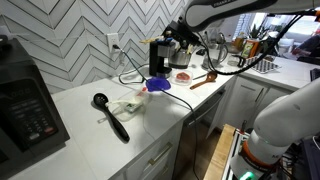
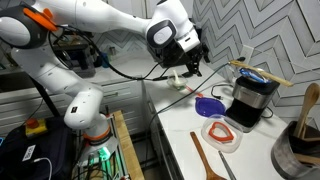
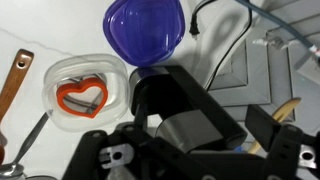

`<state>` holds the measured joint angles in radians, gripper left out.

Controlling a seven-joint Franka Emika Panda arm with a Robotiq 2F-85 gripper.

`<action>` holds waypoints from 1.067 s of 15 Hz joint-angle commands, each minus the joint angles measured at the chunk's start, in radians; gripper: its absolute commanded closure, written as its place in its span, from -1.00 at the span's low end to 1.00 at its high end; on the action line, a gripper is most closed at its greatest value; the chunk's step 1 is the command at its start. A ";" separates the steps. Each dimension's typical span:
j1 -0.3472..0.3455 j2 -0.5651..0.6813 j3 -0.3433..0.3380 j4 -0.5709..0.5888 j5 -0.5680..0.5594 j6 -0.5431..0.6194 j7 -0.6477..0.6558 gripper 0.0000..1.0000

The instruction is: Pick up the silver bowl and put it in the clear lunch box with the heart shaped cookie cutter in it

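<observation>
The clear lunch box [image 3: 88, 92] lies on the white counter with the red heart shaped cookie cutter [image 3: 82, 97] inside it; both exterior views show the box too [image 1: 183, 75] [image 2: 221, 133]. My gripper [image 3: 212, 105] hangs above the counter near the wall, over a blue bowl-like object [image 3: 145, 28], and is also seen in both exterior views [image 1: 167, 52] [image 2: 190, 62]. Its jaws stand open with nothing between them. I cannot make out the silver bowl in any view.
A wooden spoon [image 3: 12, 85] and a metal spoon [image 3: 30, 140] lie beside the lunch box. A black coffee machine [image 2: 252, 100] stands by the wall. A clear container with pale contents [image 1: 128, 105] and a black ladle [image 1: 110, 115] lie further along the counter.
</observation>
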<state>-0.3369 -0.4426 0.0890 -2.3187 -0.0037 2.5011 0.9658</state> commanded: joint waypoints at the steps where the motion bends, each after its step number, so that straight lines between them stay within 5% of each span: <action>1: 0.018 0.002 -0.029 0.009 -0.019 -0.002 0.013 -1.00; 4: 0.031 0.004 -0.030 0.010 -0.017 -0.002 0.010 -1.00; 6: -0.011 0.030 -0.005 0.043 -0.014 0.005 0.160 -1.00; 16: -0.103 0.183 -0.113 0.167 -0.068 0.154 0.552 -1.00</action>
<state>-0.4267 -0.3036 0.0077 -2.1704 -0.0431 2.5998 1.3927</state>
